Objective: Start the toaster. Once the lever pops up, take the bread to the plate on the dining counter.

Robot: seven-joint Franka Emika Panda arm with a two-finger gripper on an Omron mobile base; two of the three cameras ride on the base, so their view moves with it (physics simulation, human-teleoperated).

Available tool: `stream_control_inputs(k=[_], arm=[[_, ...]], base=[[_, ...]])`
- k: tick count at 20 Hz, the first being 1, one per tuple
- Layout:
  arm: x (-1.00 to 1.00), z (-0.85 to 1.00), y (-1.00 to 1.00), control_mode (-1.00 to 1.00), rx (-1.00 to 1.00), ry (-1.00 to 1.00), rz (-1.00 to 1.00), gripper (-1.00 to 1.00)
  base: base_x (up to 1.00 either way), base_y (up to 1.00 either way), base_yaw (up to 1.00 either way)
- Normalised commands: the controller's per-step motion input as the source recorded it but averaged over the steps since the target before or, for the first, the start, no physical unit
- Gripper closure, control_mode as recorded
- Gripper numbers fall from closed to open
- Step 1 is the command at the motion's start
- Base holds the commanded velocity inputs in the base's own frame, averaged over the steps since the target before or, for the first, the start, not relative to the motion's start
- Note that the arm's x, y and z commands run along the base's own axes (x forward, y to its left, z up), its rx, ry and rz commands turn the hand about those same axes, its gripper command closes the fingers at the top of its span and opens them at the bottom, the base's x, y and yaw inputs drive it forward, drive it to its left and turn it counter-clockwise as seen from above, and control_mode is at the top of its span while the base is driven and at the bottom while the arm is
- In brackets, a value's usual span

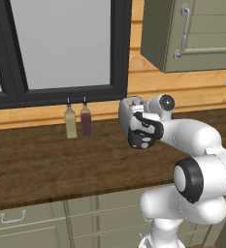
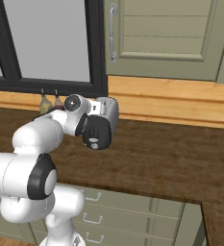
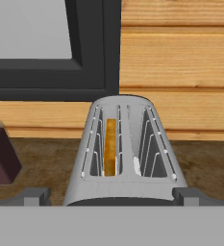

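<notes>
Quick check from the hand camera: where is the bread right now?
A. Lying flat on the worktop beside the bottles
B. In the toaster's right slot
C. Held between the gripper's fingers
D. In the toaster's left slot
D: in the hand view the bread stands on edge in the left slot of the toaster, while the right slot shows only its wire guides.

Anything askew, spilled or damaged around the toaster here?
Nothing stands out. The toaster sits upright on the worktop, the bread stands straight in its left slot, and both bottles are upright.
</notes>
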Motion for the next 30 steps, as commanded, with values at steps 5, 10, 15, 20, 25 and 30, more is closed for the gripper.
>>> stream_control_inputs(k=[5, 10, 15, 20, 25, 30], arm=[[0.0, 0.0, 0.0, -1.0, 0.0, 0.0, 0.0, -1.0], [0.0, 0.0, 0.0, -1.0, 0.0, 0.0, 0.0, -1.0], [0.0, 0.0, 0.0, -1.0, 0.0, 0.0, 0.0, -1.0], [0.0, 0.0, 0.0, -1.0, 0.0, 0.0, 0.0, -1.0], [0.0, 0.0, 0.0, -1.0, 0.0, 0.0, 0.0, -1.0], [0.0, 0.0, 0.0, -1.0, 0.0, 0.0, 0.0, -1.0]], base=[[0.0, 0.0, 0.0], [0.0, 0.0, 0.0], [0.0, 0.0, 0.0], [0.0, 0.0, 0.0], [0.0, 0.0, 0.0], [0.0, 0.0, 0.0]])
